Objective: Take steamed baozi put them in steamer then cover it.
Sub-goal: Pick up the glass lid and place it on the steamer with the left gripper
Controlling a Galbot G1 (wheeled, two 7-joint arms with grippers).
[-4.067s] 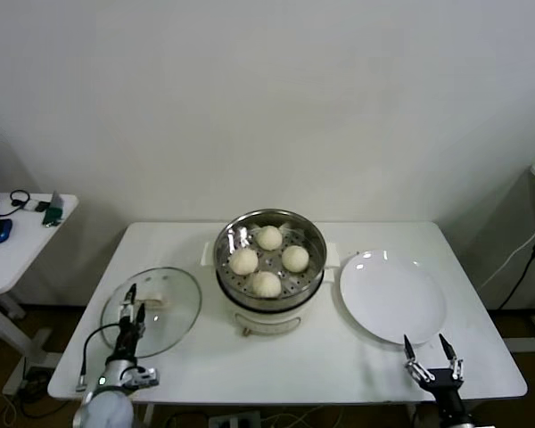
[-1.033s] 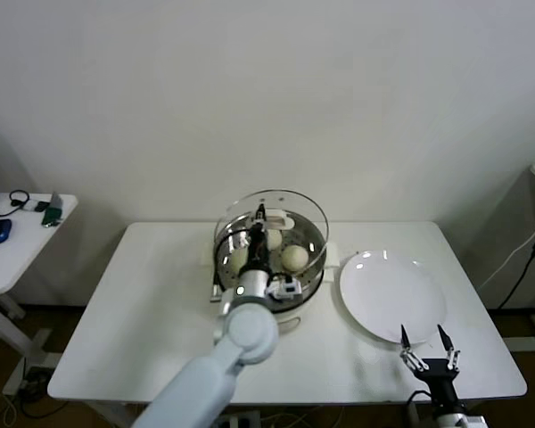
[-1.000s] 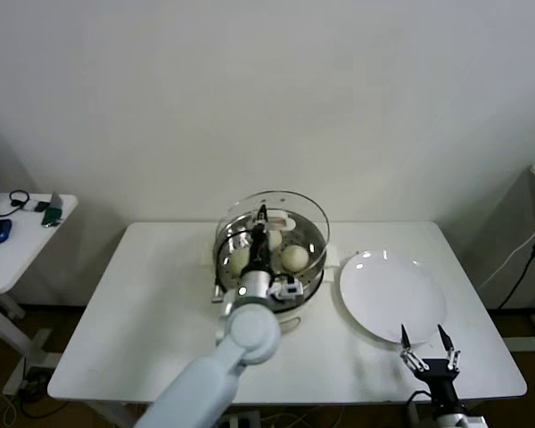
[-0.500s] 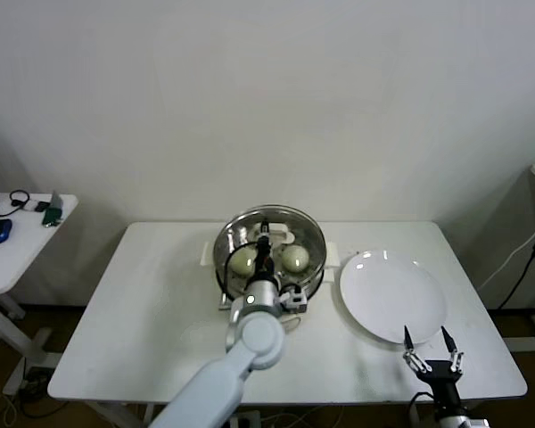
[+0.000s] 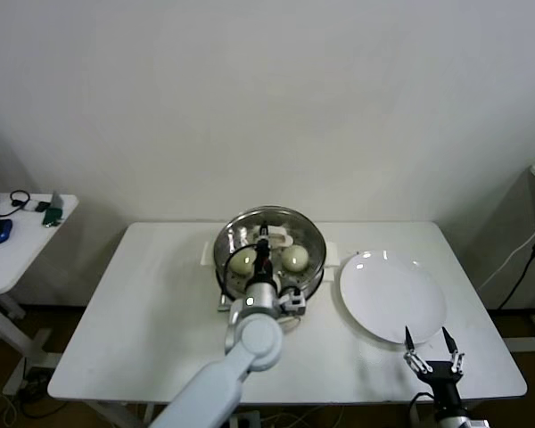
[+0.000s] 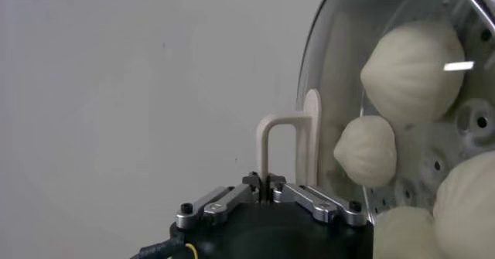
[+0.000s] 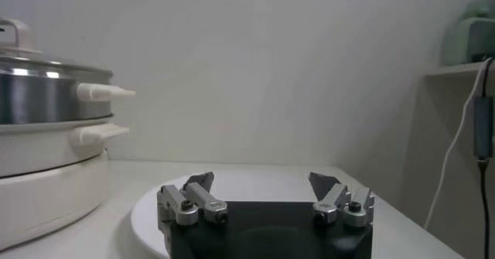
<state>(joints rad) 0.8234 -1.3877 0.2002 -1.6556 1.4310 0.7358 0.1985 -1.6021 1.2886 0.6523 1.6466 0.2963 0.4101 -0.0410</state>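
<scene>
My left gripper (image 6: pixel 268 193) clamps the clear glass cover (image 5: pixel 269 234) by its handle, seated on the shiny steel steamer (image 5: pixel 228 270); my right gripper (image 5: pixel 434 359) waits spread wide at the table's near edge.

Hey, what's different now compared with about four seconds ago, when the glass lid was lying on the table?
The left pincer carried the round clear glass lid by its cream handle from the table's left side onto the shiny steel steamer pot, and stays clamped on the handle. The cream-white buns remain inside, the flat white plate is unmoved, and the right pincer waits open at the near table edge.
</scene>
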